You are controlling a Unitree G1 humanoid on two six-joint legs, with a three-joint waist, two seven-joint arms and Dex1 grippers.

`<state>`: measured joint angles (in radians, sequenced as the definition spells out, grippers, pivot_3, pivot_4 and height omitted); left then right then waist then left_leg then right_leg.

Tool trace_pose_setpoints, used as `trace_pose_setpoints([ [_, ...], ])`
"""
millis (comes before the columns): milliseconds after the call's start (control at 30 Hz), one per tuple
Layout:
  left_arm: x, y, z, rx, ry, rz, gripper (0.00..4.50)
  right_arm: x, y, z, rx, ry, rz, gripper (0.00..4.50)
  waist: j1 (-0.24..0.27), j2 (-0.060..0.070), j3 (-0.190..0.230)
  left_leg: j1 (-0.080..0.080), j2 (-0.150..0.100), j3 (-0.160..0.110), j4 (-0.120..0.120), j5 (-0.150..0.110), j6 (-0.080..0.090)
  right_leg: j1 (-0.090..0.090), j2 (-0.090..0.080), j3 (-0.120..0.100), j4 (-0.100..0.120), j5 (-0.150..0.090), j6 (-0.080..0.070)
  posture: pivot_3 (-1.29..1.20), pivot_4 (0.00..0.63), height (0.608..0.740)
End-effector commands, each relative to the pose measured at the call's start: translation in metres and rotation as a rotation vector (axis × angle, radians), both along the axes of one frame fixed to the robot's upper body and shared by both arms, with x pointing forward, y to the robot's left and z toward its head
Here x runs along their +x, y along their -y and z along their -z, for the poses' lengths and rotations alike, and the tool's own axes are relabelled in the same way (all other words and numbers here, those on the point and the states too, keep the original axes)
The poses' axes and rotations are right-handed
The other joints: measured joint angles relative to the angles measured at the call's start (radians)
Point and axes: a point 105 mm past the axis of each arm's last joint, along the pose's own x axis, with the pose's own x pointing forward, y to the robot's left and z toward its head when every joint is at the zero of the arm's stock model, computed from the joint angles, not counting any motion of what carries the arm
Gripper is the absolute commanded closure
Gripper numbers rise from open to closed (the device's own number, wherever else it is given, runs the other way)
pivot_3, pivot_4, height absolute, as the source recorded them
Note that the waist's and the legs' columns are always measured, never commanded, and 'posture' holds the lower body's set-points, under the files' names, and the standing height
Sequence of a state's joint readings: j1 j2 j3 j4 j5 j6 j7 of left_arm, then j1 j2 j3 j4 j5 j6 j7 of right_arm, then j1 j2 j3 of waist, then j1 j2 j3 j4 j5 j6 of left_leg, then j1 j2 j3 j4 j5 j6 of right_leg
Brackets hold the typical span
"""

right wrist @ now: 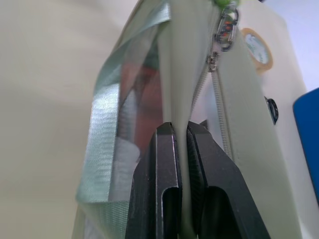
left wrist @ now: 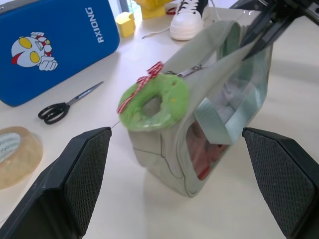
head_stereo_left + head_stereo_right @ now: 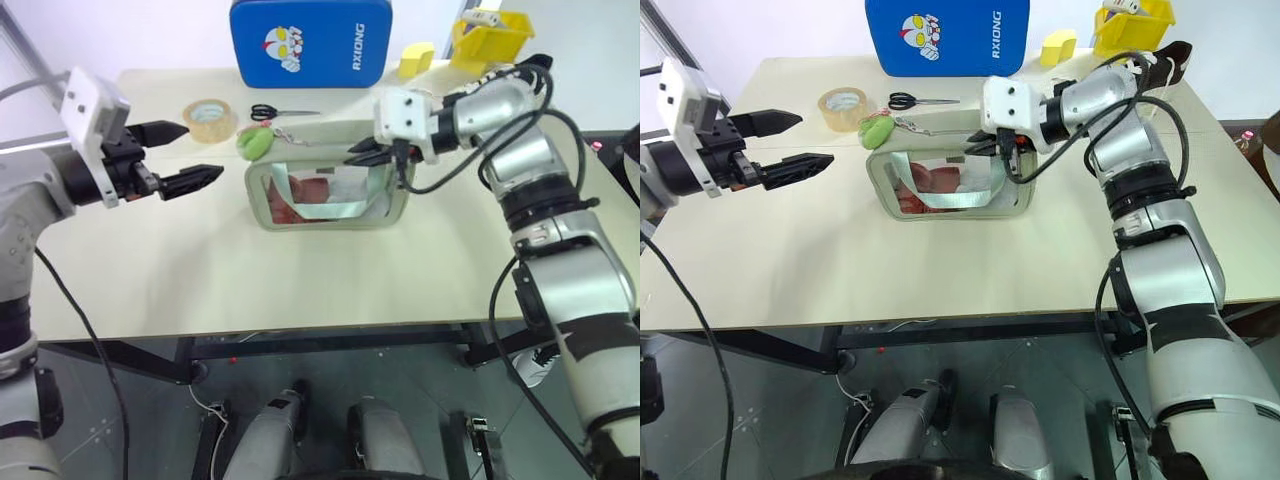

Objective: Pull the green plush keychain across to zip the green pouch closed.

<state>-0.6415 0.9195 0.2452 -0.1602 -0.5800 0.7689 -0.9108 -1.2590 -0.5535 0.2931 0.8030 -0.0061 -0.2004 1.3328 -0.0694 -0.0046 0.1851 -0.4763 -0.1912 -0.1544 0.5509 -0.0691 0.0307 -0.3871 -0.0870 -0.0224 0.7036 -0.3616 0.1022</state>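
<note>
Cream tabletop [image 3: 300, 290] fills the head views, its near half bare. Toward the centre stands the green pouch [image 3: 330, 195], upright on its long edge, its clear window facing the camera with red and white contents behind it and a silvery-green band across the front.

At the pouch's 3 o'clock end, the right gripper [image 3: 372, 152] reaches in from 2 o'clock; in the right wrist view its two black fingers [image 1: 164, 189] are pressed together with a fold of the pouch's pale fabric pinched between them, just beside the zip line and its small metal puller.

At the pouch's 10 o'clock corner hangs the green plush keychain [image 2: 154, 102], a fuzzy lime ring with a red-and-white striped bow, resting against the pouch's top edge at the end away from the right gripper.

At 9 o'clock of the pouch, and apart from it, the left gripper [image 3: 185, 155] hovers with its fingers spread wide, holding nothing and pointing at the keychain.

Farther back lie a tape roll [image 3: 209, 120] and black-handled scissors [image 3: 275, 112]. At 12 o'clock stands a blue case [image 3: 310, 42] printed with a cartoon hero and "RXIONG". A yellow block [image 3: 416, 60] and yellow bin [image 3: 490, 38] sit at 1 o'clock.
</note>
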Motion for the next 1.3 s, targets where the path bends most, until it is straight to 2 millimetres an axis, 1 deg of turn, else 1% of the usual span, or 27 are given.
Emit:
trace_pose_setpoints([
  [33, -0.001, 0.005, -0.013, 0.006, 0.059, 0.022, 0.0, -0.003, -0.006, -0.008, 0.04, -0.014, 0.001, 4.12, -0.001, 0.0, 0.0, 0.001, 0.0, 0.0, 0.0, 0.0, 0.0, 0.0, 0.0, 0.0, 0.0, 0.0, 0.0, 0.0, 0.15, 0.74],
  [133, 0.001, 0.008, -0.015, 0.007, 0.063, 0.035, 0.0, -0.005, -0.006, -0.016, 0.074, -0.026, 0.018, 2.95, 0.001, 0.0, 0.0, 0.001, 0.0, 0.0, 0.0, 0.0, 0.0, 0.0, 0.0, 0.0, 0.0, 0.0, 0.0, 0.0, 0.15, 0.74],
  [200, 0.003, 0.008, -0.016, 0.006, 0.064, 0.036, 0.0, -0.008, -0.001, -0.025, 0.082, -0.006, 0.031, 1.9, 0.001, 0.0, 0.0, 0.001, 0.0, 0.0, 0.0, 0.0, 0.0, 0.0, 0.0, 0.0, 0.0, 0.0, 0.0, 0.0, 0.15, 0.74],
  [233, 0.004, 0.007, -0.017, 0.005, 0.063, 0.035, 0.0, -0.01, 0.005, -0.032, 0.097, 0.003, 0.049, 1.49, 0.002, 0.0, 0.0, 0.001, 0.0, 0.0, 0.0, 0.0, 0.0, 0.0, 0.0, 0.0, 0.0, 0.0, 0.0, 0.0, 0.15, 0.74],
  [267, 0.005, 0.006, -0.016, 0.003, 0.062, 0.03, 0.0, -0.012, 0.012, -0.04, 0.118, 0.008, 0.076, 1.49, 0.005, 0.0, 0.0, 0.001, 0.0, 0.0, 0.0, 0.0, 0.0, 0.0, 0.0, 0.0, 0.0, 0.0, 0.0, 0.0, 0.15, 0.74],
  [333, 0.008, 0.003, -0.015, -0.004, 0.063, 0.017, 0.0, -0.016, 0.024, -0.048, 0.146, 0.011, 0.121, 1.49, 0.013, 0.0, 0.0, 0.0, 0.0, 0.0, 0.0, 0.0, 0.0, 0.0, -0.001, 0.0, 0.0, 0.0, 0.0, 0.0, 0.15, 0.74],
  [467, 0.021, 0.003, -0.011, -0.017, 0.062, -0.006, 0.0, -0.024, 0.043, -0.048, 0.169, 0.002, 0.198, 1.49, 0.029, 0.0, 0.0, 0.0, 0.0, 0.001, 0.001, -0.002, 0.003, 0.0, -0.001, 0.0, 0.0, 0.0, 0.0, 0.0, 0.15, 0.74],
  [567, 0.032, 0.005, -0.013, -0.047, 0.078, -0.013, 0.0, -0.025, 0.047, -0.043, 0.184, -0.004, 0.23, 1.49, 0.031, 0.0, 0.0, 0.0, 0.0, 0.001, 0.001, -0.003, 0.005, 0.0, -0.001, 0.0, 0.001, 0.0, 0.0, 0.0, 0.15, 0.74],
  [667, 0.046, 0.013, -0.013, -0.025, 0.091, 0.0, 0.0, -0.023, 0.047, -0.024, 0.177, -0.037, 0.251, 1.49, 0.03, 0.0, 0.0, -0.001, 0.0, 0.002, 0.002, -0.003, 0.005, -0.001, -0.002, 0.0, 0.001, 0.0, 0.0, 0.0, 0.15, 0.74],
  [733, 0.052, 0.014, -0.014, -0.004, 0.096, 0.009, 0.0, -0.021, 0.048, -0.016, 0.167, -0.045, 0.261, 1.49, 0.027, 0.0, 0.0, -0.001, 0.0, 0.002, 0.003, -0.001, 0.002, 0.0, -0.002, 0.0, 0.001, 0.0, 0.0, 0.0, 0.15, 0.74],
  [800, 0.057, 0.015, -0.013, 0.011, 0.096, 0.017, 0.0, -0.019, 0.049, -0.015, 0.17, -0.042, 0.273, 1.98, 0.025, 0.0, 0.0, -0.001, 0.0, 0.003, 0.005, -0.001, 0.002, 0.001, -0.003, 0.0, 0.001, 0.0, 0.0, 0.0, 0.15, 0.74],
  [833, 0.059, 0.016, -0.011, 0.021, 0.095, 0.022, 0.0, -0.019, 0.049, -0.014, 0.167, -0.046, 0.268, 2.33, 0.024, 0.0, 0.0, -0.001, 0.0, 0.003, 0.005, -0.001, 0.002, 0.001, -0.003, 0.0, 0.001, 0.0, 0.0, 0.0, 0.15, 0.74],
  [900, 0.062, 0.019, -0.004, 0.061, 0.085, 0.048, 0.0, -0.021, 0.047, -0.012, 0.16, -0.048, 0.254, 3.28, 0.024, 0.0, 0.0, -0.001, 0.0, 0.003, 0.005, -0.001, 0.002, 0.001, -0.002, 0.0, 0.001, 0.0, 0.0, 0.0, 0.15, 0.74],
  [933, 0.064, 0.021, -0.001, 0.076, 0.079, 0.057, 0.0, -0.022, 0.046, -0.011, 0.16, -0.049, 0.248, 3.96, 0.024, 0.0, 0.0, -0.001, 0.0, 0.003, 0.006, -0.001, 0.002, 0.001, -0.002, 0.0, 0.001, 0.0, 0.0, 0.0, 0.15, 0.74],
  [967, 0.066, 0.022, 0.002, 0.094, 0.072, 0.062, 0.0, -0.022, 0.044, -0.011, 0.161, -0.047, 0.245, 4.31, 0.024, 0.0, 0.0, -0.001, 0.0, 0.003, 0.006, -0.001, 0.002, 0.001, -0.002, 0.0, 0.001, 0.0, 0.0, 0.0, 0.15, 0.74],
  [1000, 0.067, 0.022, 0.006, 0.125, 0.076, 0.065, 0.0, -0.022, 0.044, -0.01, 0.162, -0.044, 0.244, 4.42, 0.025, 0.0, 0.0, -0.001, 0.0, 0.003, 0.006, -0.001, 0.003, 0.001, -0.002, 0.0, 0.001, 0.0, 0.0, 0.0, 0.15, 0.74],
  [1067, 0.071, 0.022, 0.009, 0.155, 0.081, 0.068, 0.0, -0.021, 0.043, -0.009, 0.161, -0.041, 0.244, 4.42, 0.025, 0.0, 0.0, -0.001, 0.0, 0.003, 0.006, -0.001, 0.003, 0.001, -0.002, 0.0, 0.001, 0.0, 0.0, 0.0, 0.15, 0.74],
  [1200, 0.076, 0.028, 0.01, 0.167, 0.098, 0.075, 0.0, -0.021, 0.04, -0.009, 0.166, -0.044, 0.234, 4.42, 0.025, 0.0, 0.0, -0.001, 0.0, 0.003, 0.007, -0.001, 0.003, 0.001, -0.002, 0.0, 0.001, 0.0, 0.0, 0.0, 0.15, 0.74],
  [1300, 0.08, 0.035, 0.008, 0.147, 0.112, 0.082, 0.0, -0.022, 0.038, -0.009, 0.168, -0.05, 0.227, 4.42, 0.025, 0.0, 0.0, -0.002, 0.0, 0.003, 0.007, -0.001, 0.004, 0.001, -0.002, 0.0, 0.001, 0.0, 0.0, 0.0, 0.15, 0.74],
])
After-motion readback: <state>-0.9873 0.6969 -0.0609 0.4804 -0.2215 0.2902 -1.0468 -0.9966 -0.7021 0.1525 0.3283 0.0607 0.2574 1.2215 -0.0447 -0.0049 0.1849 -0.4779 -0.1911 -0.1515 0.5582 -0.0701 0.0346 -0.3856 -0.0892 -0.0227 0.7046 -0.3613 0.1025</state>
